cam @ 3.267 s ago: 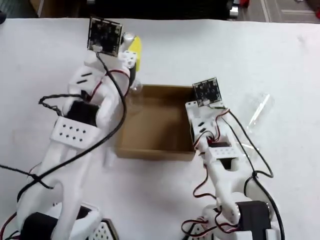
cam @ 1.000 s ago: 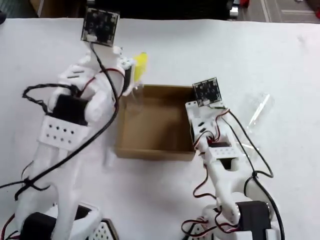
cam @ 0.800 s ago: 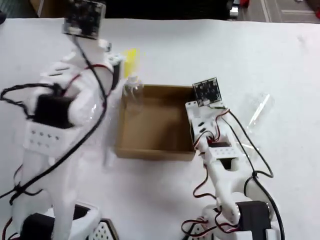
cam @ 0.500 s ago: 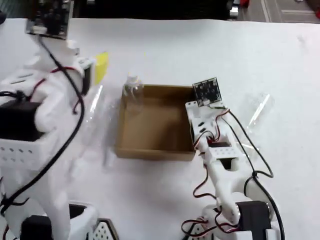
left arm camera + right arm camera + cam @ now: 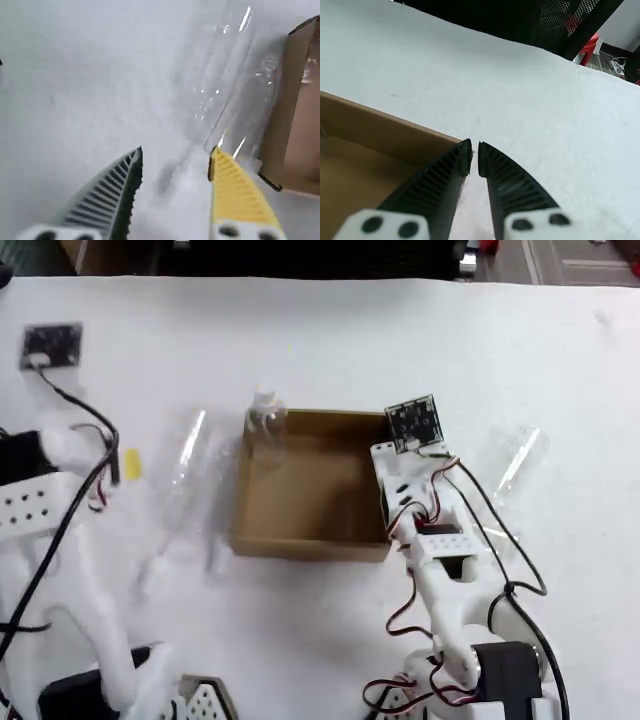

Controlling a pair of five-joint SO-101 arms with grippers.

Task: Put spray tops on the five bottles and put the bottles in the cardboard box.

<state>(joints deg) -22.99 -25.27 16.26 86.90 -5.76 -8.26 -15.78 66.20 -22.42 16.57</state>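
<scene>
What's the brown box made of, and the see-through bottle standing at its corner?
The cardboard box looks like plain matte brown cardboard, with thin folded walls. The bottle seems clear plastic, maybe glass: the box shows through it.

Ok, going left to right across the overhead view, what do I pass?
left gripper → clear bottle lying flat → upright bottle with a spray top → cardboard box → right arm → second flat clear bottle
</scene>
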